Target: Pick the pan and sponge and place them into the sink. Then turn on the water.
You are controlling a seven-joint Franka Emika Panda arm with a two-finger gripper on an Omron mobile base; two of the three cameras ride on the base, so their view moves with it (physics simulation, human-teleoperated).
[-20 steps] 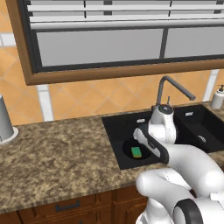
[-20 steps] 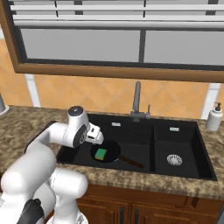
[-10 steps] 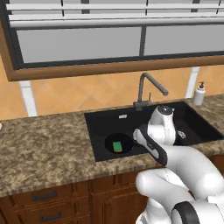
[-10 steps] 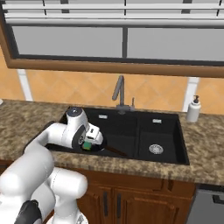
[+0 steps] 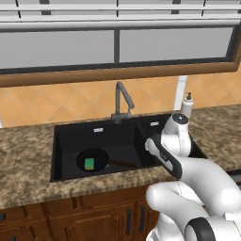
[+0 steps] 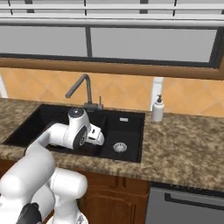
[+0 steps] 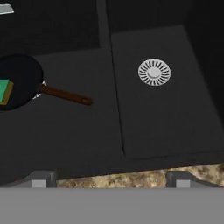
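Note:
The black pan [image 5: 96, 159] lies on the floor of the wide basin of the black sink [image 5: 70, 136], its brown handle [image 7: 65, 95] pointing toward the divider. The green and yellow sponge [image 5: 89, 163] rests inside the pan [image 7: 19, 78]; the hand view cuts the sponge [image 7: 5, 91] at its left edge. My gripper [image 7: 111, 179] hangs open and empty above the sink's front rim, near the divider, right of the pan. The narrower basin [image 7: 157, 122] with its silver drain [image 7: 154, 72] lies below it. The dark tap [image 5: 117, 99] stands behind the sink with no stream of water.
A white soap bottle [image 5: 187, 104] stands on the speckled granite counter [image 5: 23, 155] behind the sink's right end. A window runs above the tan tiled wall. Wooden cabinets sit under the counter, and a grey appliance front [image 6: 183, 205] is at the right.
The whole picture has slid left in both base views, so the base has driven right along the counter. Pan and sponge stay in the sink; the gripper stays open.

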